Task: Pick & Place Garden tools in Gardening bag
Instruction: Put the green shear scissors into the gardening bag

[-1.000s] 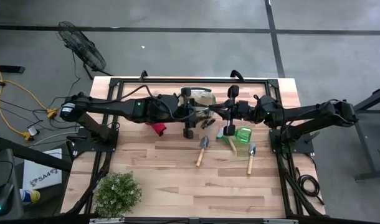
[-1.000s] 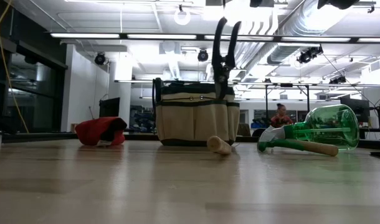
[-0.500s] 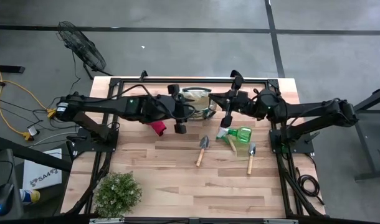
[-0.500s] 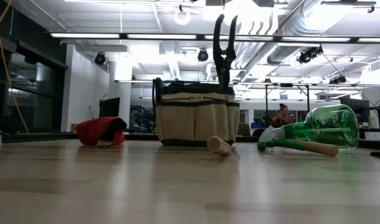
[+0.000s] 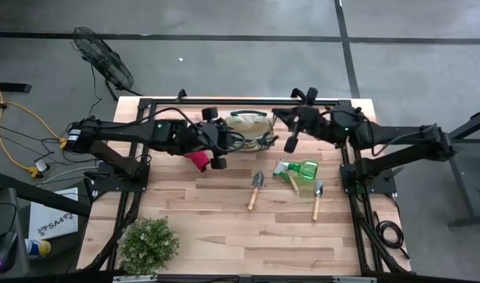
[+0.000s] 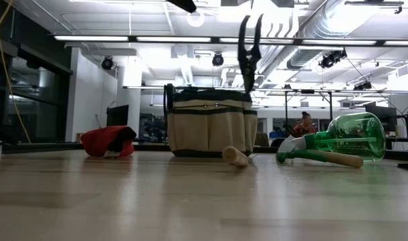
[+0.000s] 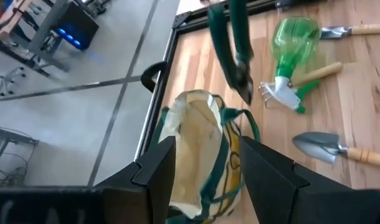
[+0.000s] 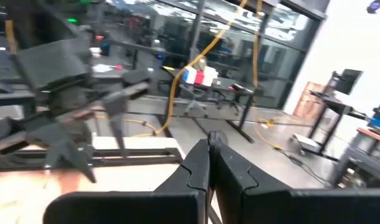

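The gardening bag point(image 5: 248, 130) stands at the table's far middle, beige with green trim. Dark pruning shears point(image 6: 249, 50) hang in the air by its right end, handles up. Their blades hang free, outside the bag. In the left wrist view the shears point(image 7: 230, 50) rise past the bag point(image 7: 196, 149). My left gripper point(image 5: 223, 141) hovers open just left of the bag and touches nothing. My right gripper point(image 5: 289, 143) is shut and raised right of the bag, with the shears between its fingers point(image 8: 205, 155).
A green sprayer point(image 5: 303, 169) lies over a wooden-handled rake point(image 6: 338, 159) right of the bag. Two trowels point(image 5: 256, 189) point(image 5: 317, 196) lie nearer the front. A red object point(image 5: 197, 161) lies left of the bag. A bushy plant point(image 5: 148, 244) stands at the near left corner.
My left gripper has drawn back from the bag toward the table's left edge. My right gripper has risen, tipped up toward level and moved toward the table's far side. The shears have shifted a little toward the bag's right end, and their handles now look closer together.
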`<act>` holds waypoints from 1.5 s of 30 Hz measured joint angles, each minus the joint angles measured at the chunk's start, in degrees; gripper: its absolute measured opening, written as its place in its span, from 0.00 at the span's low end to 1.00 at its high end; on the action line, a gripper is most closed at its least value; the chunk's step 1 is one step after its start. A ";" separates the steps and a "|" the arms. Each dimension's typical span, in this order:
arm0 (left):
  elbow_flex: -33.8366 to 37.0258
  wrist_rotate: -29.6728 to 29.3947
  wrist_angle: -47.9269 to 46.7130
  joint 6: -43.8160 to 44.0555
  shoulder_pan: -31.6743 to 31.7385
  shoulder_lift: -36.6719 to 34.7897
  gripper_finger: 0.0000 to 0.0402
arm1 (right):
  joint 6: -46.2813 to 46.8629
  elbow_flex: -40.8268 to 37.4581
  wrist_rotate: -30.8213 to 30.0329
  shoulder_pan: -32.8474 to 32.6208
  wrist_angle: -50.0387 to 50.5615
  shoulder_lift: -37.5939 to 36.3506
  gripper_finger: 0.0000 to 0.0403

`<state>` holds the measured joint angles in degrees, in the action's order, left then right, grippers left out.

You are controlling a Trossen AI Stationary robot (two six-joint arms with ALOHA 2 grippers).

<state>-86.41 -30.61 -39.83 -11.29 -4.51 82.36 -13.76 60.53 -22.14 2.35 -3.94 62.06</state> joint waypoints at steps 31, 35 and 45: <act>0.00 0.50 -1.44 2.63 0.00 -0.03 0.42 | 11.19 -0.04 -12.13 12.02 5.25 3.34 0.01; 0.00 0.52 -1.47 2.63 0.00 -0.03 0.42 | 11.17 -0.04 -11.54 12.02 3.82 3.68 0.01; 0.00 0.55 -1.49 2.65 0.00 -0.03 0.42 | 12.14 -0.04 -7.73 12.02 0.63 3.68 0.01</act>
<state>-86.41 -30.06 -41.32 -8.64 -4.51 82.32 -1.62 60.49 -29.87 14.37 -3.30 65.73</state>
